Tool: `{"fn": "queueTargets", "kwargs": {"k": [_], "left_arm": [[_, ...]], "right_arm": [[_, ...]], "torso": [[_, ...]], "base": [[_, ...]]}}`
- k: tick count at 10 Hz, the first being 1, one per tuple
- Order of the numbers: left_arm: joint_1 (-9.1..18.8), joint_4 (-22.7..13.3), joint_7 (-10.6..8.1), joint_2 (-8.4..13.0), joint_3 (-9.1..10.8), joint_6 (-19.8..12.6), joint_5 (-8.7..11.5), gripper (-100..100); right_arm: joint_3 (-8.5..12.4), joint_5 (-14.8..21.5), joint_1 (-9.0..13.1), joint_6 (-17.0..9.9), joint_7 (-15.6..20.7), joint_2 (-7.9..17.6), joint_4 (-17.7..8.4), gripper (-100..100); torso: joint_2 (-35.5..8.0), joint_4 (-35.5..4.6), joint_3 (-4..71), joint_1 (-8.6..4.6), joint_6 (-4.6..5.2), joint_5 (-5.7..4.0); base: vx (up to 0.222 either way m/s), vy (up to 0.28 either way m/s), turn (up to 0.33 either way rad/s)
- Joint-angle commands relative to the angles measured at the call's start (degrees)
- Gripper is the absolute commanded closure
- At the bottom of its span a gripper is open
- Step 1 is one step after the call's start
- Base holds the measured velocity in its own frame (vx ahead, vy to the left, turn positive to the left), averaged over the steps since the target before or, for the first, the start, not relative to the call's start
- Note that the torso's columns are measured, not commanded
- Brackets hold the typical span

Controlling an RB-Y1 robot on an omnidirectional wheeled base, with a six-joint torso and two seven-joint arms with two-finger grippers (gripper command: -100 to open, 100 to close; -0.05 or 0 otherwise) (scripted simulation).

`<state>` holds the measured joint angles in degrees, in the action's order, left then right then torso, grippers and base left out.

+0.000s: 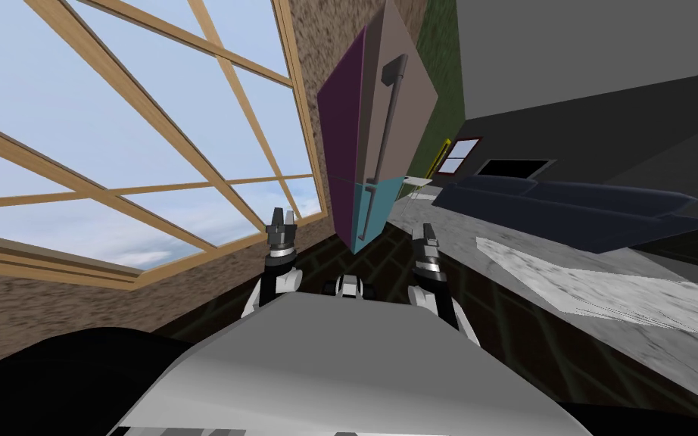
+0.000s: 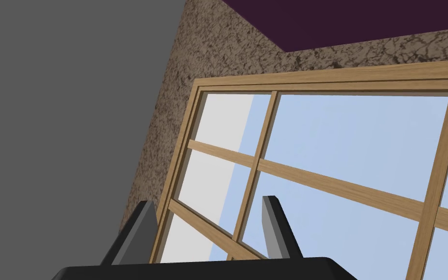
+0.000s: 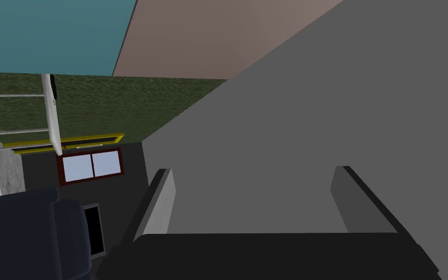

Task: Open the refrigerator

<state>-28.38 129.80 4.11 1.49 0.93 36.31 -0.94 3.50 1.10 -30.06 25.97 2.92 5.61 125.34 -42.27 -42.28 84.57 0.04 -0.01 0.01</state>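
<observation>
The tall box-shaped refrigerator [image 1: 415, 106] with a purple side, a brown-grey top door and a blue-green bottom door [image 1: 384, 203] stands straight ahead of the robot. It is next to a big window with a wooden frame [image 1: 151, 151].

The left gripper [image 1: 280, 222] and the right gripper [image 1: 425, 229] are both held up in front of the refrigerator, well apart from it. Each has its two fingers spread wide and is holding nothing.

The best place to grab is likely the long dark grey bar handle [image 1: 387, 125] on the top door, near the purple side. The bar looks hard and smooth, so the fingers could slip. The door is probably heavy and stiff. It should swing out from the handle side, so a slow, steady pull seems right.
</observation>
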Motion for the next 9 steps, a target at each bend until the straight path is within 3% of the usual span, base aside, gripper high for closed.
{"fn": "queueTargets", "kwargs": {"k": [1,9], "left_arm": [[0.0,0.0,0.0,0.0,0.0,0.0,0.0,0],[0.0,0.0,0.0,0.0,0.0,0.0,0.0,0]], "right_arm": [[0.25,2.34,1.66,-1.6,1.2,4.59,-2.36,-100],[0.79,12.76,7.34,-7.3,6.4,17.53,-11.36,-100]], "torso": [[0.0,0.0,0.0,-0.02,0.01,0.0],[-0.05,-0.02,-0.02,-0.01,0.01,0.0]], "base": [[-0.006,0.049,0.086],[-0.006,0.065,0.115]]}}
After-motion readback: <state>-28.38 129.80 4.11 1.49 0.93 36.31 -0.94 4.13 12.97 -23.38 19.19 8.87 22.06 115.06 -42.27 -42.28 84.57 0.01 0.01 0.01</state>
